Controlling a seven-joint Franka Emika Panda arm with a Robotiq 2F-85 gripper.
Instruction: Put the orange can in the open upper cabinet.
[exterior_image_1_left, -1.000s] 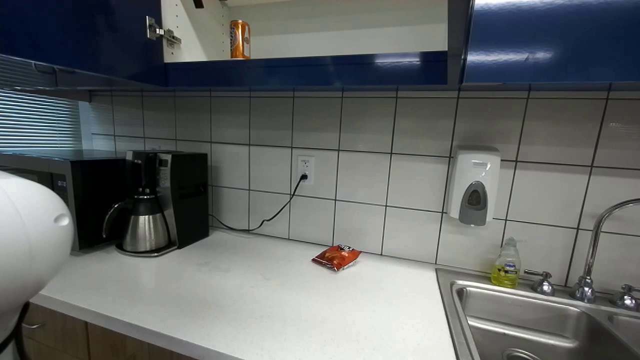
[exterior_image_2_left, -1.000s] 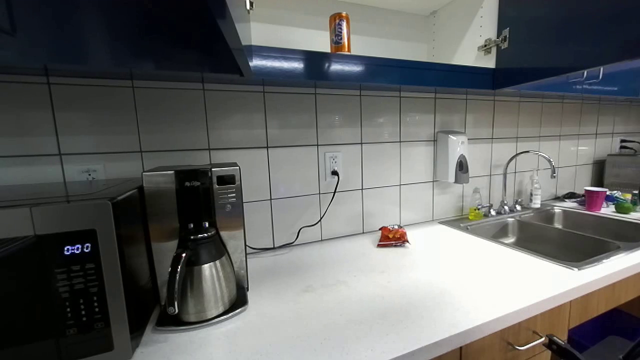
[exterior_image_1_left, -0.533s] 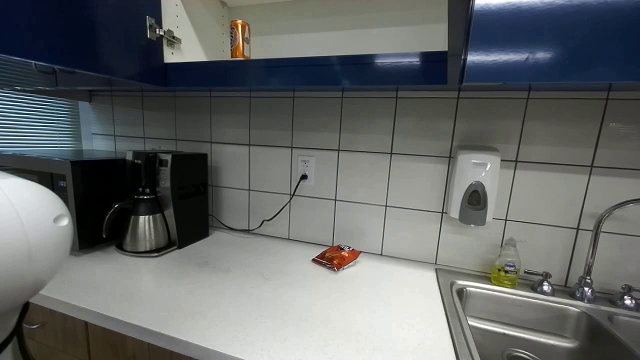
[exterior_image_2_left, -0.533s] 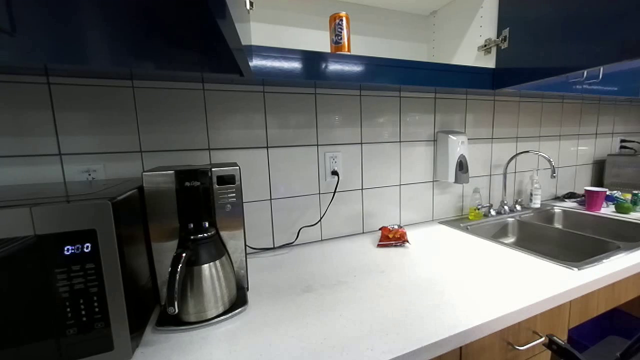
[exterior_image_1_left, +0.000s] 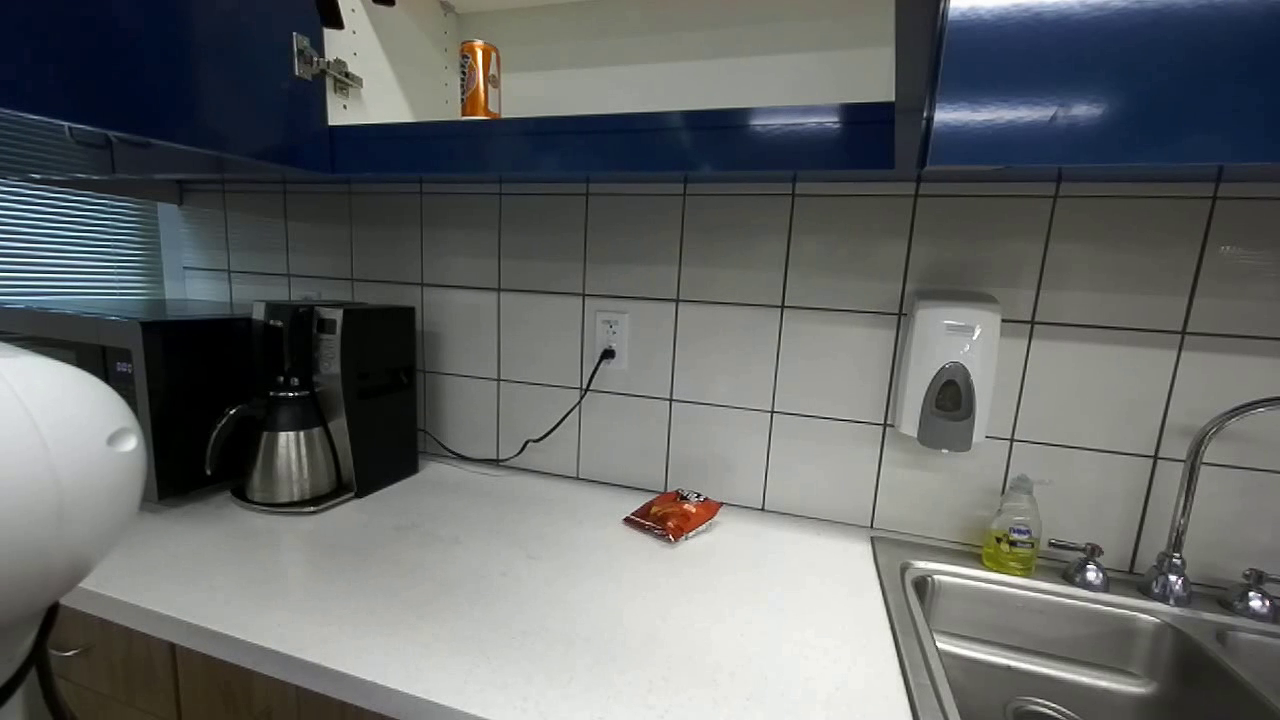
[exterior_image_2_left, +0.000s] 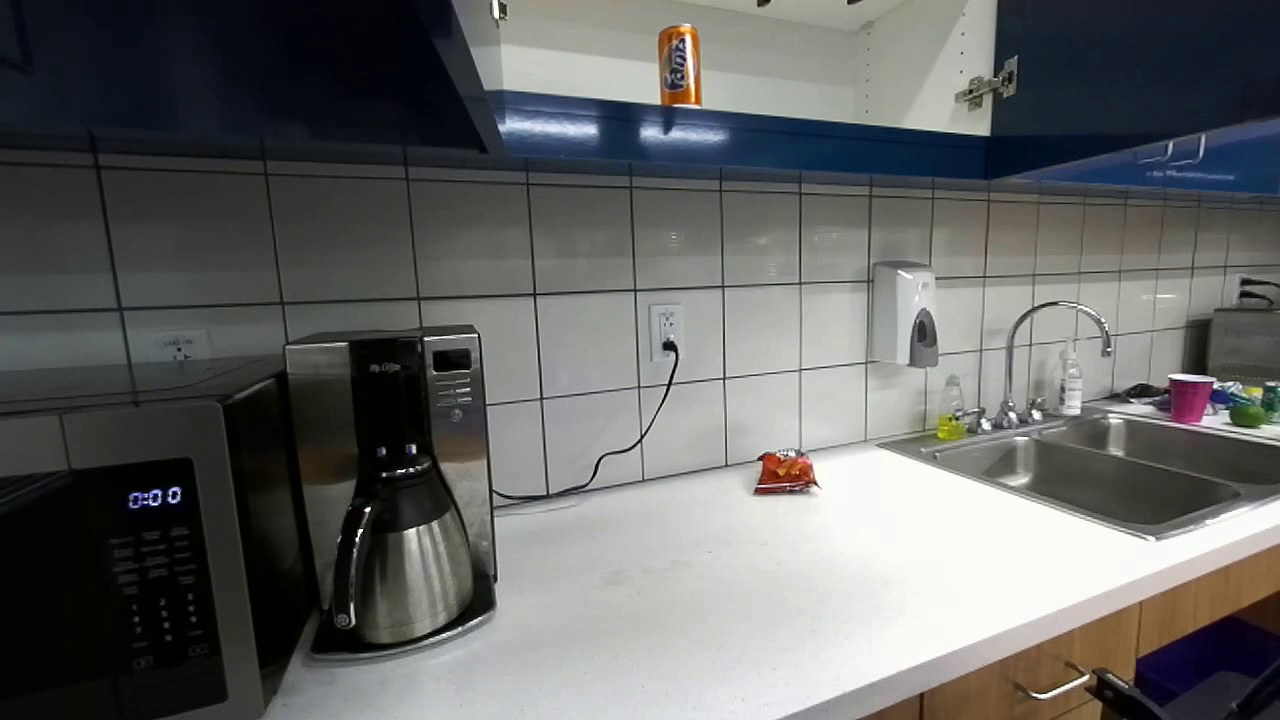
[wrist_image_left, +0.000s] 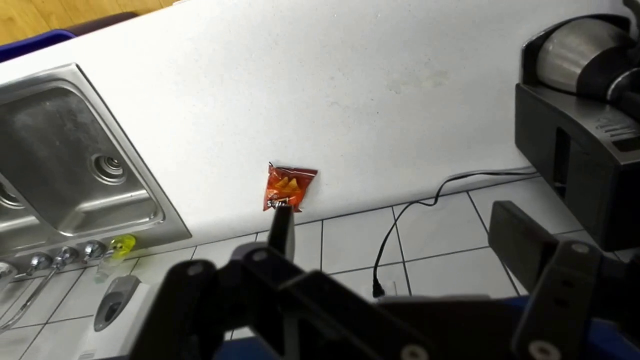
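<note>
The orange can (exterior_image_1_left: 480, 80) stands upright on the floor of the open upper cabinet (exterior_image_1_left: 690, 60), near its front edge. The can (exterior_image_2_left: 680, 66) and the pale cabinet interior (exterior_image_2_left: 590, 50) show in both exterior views. In the wrist view, my gripper (wrist_image_left: 393, 215) is open, with its fingers wide apart and nothing between them. Its dark fingertips (exterior_image_1_left: 356, 6) just show at the top edge of both exterior views (exterior_image_2_left: 808, 3), higher than the can and apart from it. The can is out of view in the wrist view.
An orange-red snack packet (exterior_image_1_left: 674, 515) lies on the counter (exterior_image_1_left: 560, 600) by the tiled wall. A coffee maker (exterior_image_2_left: 460, 400) and a microwave (exterior_image_2_left: 240, 540) stand at one end, the sink (exterior_image_2_left: 1100, 480) at the other. Blue cabinet doors (exterior_image_2_left: 1120, 80) hang open beside the cabinet.
The fingertips left the top of an exterior view and are back there now, farther left than a second ago. They have come into the other exterior view at the top. The can has not moved.
</note>
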